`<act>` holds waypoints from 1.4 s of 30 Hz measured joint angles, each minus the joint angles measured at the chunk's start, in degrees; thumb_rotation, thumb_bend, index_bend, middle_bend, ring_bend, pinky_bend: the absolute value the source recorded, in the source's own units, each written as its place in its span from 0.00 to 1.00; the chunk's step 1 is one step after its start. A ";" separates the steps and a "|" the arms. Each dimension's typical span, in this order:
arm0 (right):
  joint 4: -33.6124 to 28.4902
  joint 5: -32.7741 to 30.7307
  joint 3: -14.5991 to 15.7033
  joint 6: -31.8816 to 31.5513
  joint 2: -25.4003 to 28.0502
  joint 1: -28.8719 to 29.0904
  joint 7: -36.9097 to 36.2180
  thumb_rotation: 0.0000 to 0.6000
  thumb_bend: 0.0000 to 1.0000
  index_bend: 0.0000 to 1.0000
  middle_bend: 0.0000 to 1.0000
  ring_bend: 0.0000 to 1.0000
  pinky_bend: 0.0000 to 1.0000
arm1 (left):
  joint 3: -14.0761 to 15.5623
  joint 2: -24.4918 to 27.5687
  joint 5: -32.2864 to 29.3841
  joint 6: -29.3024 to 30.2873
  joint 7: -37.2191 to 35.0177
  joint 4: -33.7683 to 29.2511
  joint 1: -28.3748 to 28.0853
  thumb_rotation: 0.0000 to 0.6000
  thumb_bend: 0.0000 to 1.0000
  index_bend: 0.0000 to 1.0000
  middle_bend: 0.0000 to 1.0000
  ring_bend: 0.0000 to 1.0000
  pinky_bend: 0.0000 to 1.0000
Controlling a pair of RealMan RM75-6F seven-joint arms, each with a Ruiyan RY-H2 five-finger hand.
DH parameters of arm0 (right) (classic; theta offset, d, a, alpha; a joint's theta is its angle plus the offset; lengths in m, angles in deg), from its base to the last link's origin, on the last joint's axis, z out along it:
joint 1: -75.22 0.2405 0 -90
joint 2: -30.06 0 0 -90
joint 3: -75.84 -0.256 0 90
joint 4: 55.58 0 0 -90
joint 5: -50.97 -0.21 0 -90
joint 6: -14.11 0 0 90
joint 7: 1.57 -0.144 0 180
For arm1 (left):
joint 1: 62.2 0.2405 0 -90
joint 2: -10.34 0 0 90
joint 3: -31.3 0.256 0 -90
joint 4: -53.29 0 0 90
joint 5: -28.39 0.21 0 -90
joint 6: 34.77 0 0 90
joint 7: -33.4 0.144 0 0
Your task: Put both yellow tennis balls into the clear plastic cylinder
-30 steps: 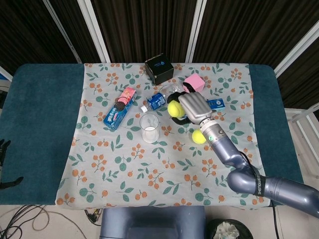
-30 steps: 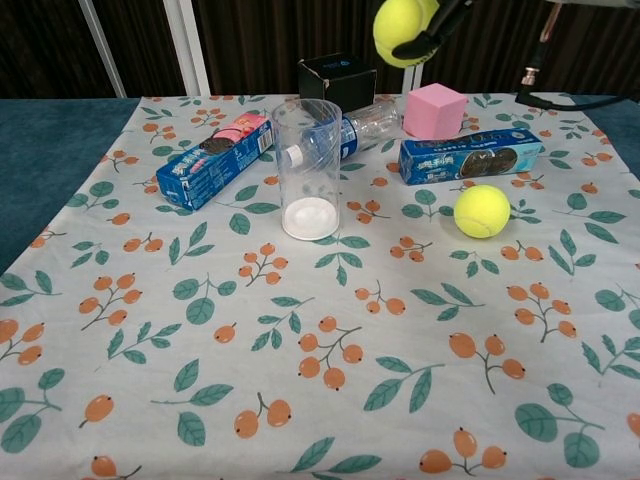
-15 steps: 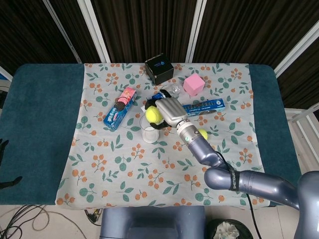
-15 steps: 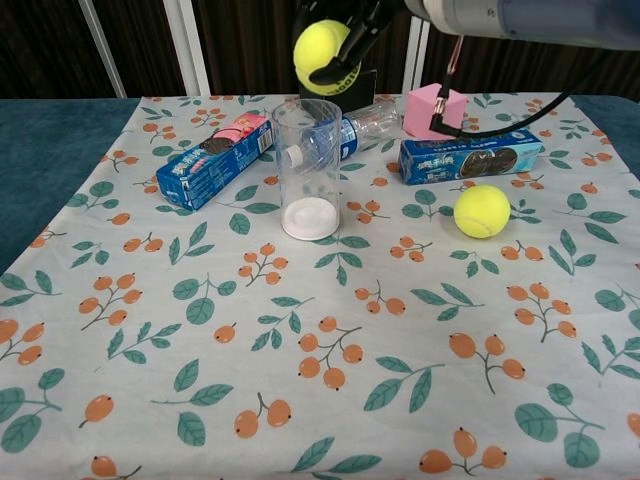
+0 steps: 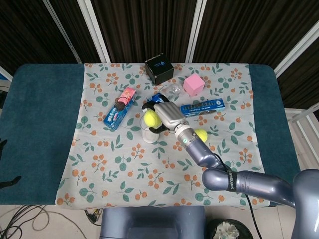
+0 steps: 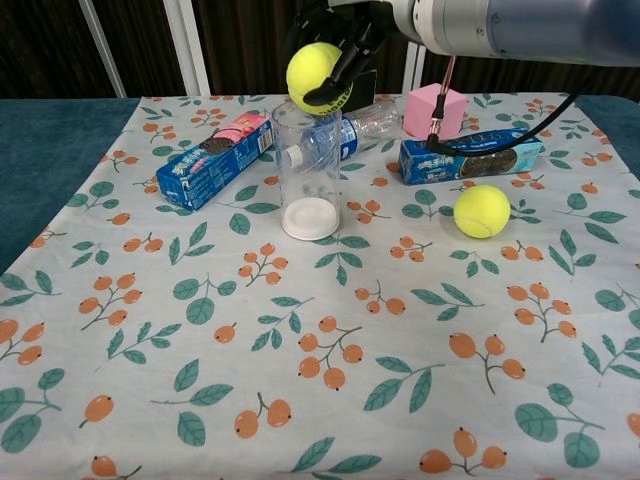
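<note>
My right hand (image 6: 340, 45) grips one tennis ball (image 6: 313, 72) just above the clear plastic cylinder (image 6: 307, 170)'s rim. Released off-centre, I fear it clips the rim, tipping the cylinder. The second ball (image 6: 482, 211) lies well right of my fingers.

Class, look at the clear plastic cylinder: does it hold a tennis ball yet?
Not yet. The cylinder stands empty; the right hand holds one ball above its rim.

Head view: high above near edge of table (image 5: 45, 124), looking steeply down; whole tabletop and dark slatted wall beyond far edge in frame, floor visible at near edge. Chest view: low, near table's near edge, facing far edge at shallow angle, close to floral cloth (image 6: 300, 400). Shared: cloth's middle with clear cylinder (image 5: 149, 130) (image 6: 308, 170), far-edge black box (image 5: 159, 68) (image 6: 337, 76).
</note>
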 measured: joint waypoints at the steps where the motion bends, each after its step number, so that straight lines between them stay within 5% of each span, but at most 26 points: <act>1: -0.28 -0.34 0.02 0.16 0.21 0.00 -0.29 1.00 0.29 0.22 0.20 0.27 0.00 | 0.02 -0.03 0.03 -0.03 0.01 0.03 -0.01 1.00 0.00 0.00 0.00 0.00 0.00; 17: -2.65 -0.84 2.02 -2.74 5.11 -0.77 0.08 1.00 0.27 0.19 0.15 0.22 0.00 | -0.28 0.01 -0.52 0.13 -0.06 0.03 0.02 1.00 0.00 0.00 0.00 0.00 0.00; 28: -8.34 5.23 10.17 -9.07 13.57 -14.16 -3.33 1.00 0.27 0.19 0.15 0.21 0.00 | -0.05 -0.59 -0.50 0.17 1.46 -0.23 -0.09 1.00 0.00 0.00 0.00 0.00 0.00; 36: -2.96 13.80 15.46 -12.85 10.53 -21.84 -8.69 1.00 0.27 0.19 0.15 0.21 0.00 | 0.13 -1.19 -1.01 -0.27 3.23 -0.35 -0.40 1.00 0.00 0.00 0.00 0.00 0.00; 42: 2.72 16.45 15.95 -12.91 6.50 -23.95 -12.11 1.00 0.27 0.19 0.15 0.21 0.00 | -0.09 -1.33 -1.85 -0.54 3.34 -0.16 -0.55 1.00 0.00 0.00 0.00 0.00 0.00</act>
